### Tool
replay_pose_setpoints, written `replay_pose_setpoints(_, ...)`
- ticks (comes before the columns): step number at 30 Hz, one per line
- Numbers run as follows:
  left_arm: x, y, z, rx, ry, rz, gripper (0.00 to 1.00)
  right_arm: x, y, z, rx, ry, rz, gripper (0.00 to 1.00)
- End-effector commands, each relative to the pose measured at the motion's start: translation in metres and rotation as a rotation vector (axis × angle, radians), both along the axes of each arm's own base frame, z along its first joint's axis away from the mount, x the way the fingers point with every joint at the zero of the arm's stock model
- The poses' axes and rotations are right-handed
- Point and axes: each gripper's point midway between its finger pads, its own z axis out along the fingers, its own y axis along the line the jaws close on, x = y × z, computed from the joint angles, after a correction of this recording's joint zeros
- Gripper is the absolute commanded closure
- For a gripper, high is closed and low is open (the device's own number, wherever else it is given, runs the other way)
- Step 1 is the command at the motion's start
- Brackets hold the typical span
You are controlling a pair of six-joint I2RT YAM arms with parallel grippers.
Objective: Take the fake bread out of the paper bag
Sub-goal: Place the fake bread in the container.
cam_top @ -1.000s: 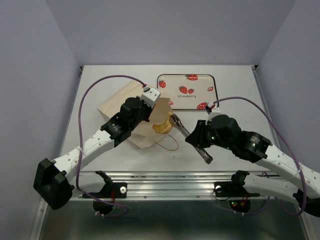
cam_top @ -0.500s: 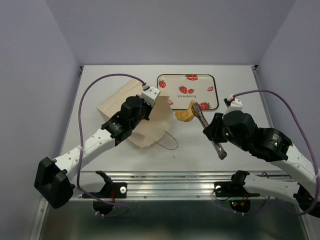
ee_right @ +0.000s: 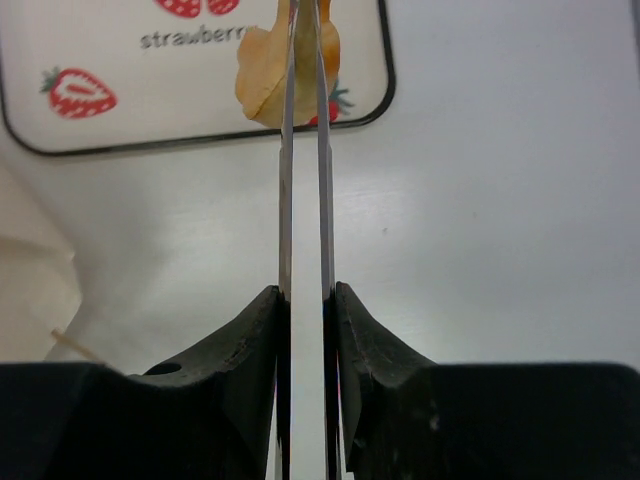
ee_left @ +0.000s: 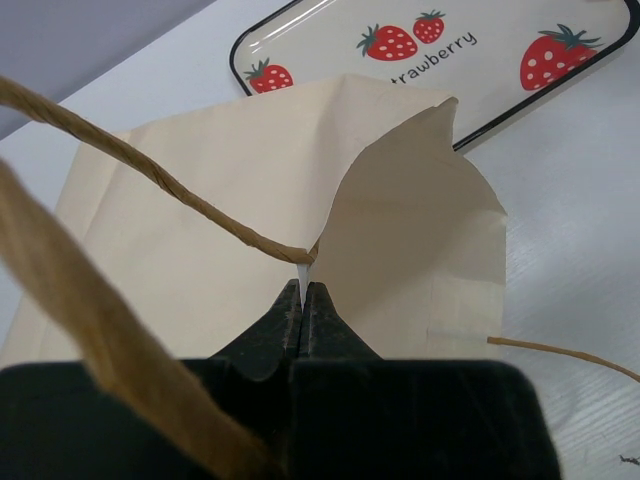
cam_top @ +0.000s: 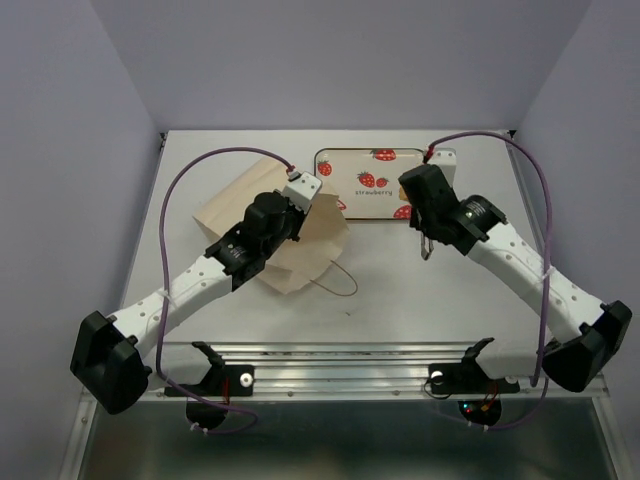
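The right pincer (ee_right: 303,15), clenched on metal tongs that hold a croissant (ee_right: 258,75), has swung away from the mouth of the paper bag (cam_top: 230,205) and now hangs over the near right corner of the strawberry tray (ee_right: 60,40). The left pincer (ee_left: 302,292) stays pinched on the bag's rim, propping it open. One piece is out. Any other fake bread is hidden inside the bag, so more may remain.

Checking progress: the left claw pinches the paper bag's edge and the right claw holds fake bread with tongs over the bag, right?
Not quite. The right wrist view shows the right claw holding the fake bread with tongs over the edge of the strawberry tray, not over the paper bag. The left claw does pinch the bag's edge.
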Motion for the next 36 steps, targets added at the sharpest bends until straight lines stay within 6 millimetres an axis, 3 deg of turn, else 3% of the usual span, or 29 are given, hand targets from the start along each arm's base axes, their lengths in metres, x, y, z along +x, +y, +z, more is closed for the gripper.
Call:
replay_pose_setpoints(1, 0.004, -0.002, 0.029, -0.049, -0.065, 0.013, 1.00, 0.057, -0.010, 0.027, -0.111, -0.121, 0.042, 0.99)
replay_pose_setpoints(5, 0.002, -0.003, 0.031, -0.053, -0.062, -0.006, 1.00, 0.097, -0.009, 0.023, -0.423, -0.094, 0.223, 0.99)
replay_pose_setpoints(7, 0.000, -0.001, 0.032, -0.054, -0.065, 0.001, 1.00, 0.111, 0.005, 0.021, -0.484, -0.103, 0.366, 0.99)
replay_pose_setpoints(8, 0.000, 0.000, 0.032, -0.055, -0.067, 0.003, 1.00, 0.115, 0.005, 0.021, -0.629, -0.100, 0.487, 0.98)
replay_pose_setpoints(9, -0.001, 0.002, 0.030, -0.050, -0.065, 0.012, 1.00, 0.125, 0.011, 0.026, -0.669, -0.161, 0.521, 0.98)
replay_pose_setpoints(11, -0.002, 0.006, 0.034, -0.054, -0.075, 0.022, 1.00, 0.140, -0.003, 0.019, -0.797, -0.123, 0.555, 0.98)
replay_pose_setpoints(14, -0.004, 0.007, 0.036, -0.061, -0.080, 0.020, 1.00, 0.162, -0.018, 0.029, -0.939, -0.092, 0.590, 0.98)
replay_pose_setpoints(18, -0.003, 0.013, 0.034, -0.055, -0.076, 0.054, 1.00, 0.186, -0.021, 0.041, -1.123, -0.078, 0.659, 0.98)
replay_pose_setpoints(23, -0.005, 0.019, 0.028, -0.053, -0.060, 0.086, 1.00, 0.199, -0.025, 0.053, -1.367, -0.101, 0.673, 0.97)
replay_pose_setpoints(29, -0.002, 0.023, 0.021, -0.037, -0.051, 0.118, 1.00, 0.205, -0.034, 0.012, -1.513, 0.013, 0.736, 0.96)
replay_pose_setpoints(30, 0.000, 0.025, 0.020, -0.029, -0.049, 0.128, 1.00, 0.208, -0.033, 0.019, -1.540, -0.011, 0.707, 0.95)
replay_pose_setpoints(36, 0.001, 0.027, 0.014, -0.011, -0.031, 0.146, 1.00, 0.216, -0.047, 0.007, -1.675, 0.034, 0.684, 0.94)
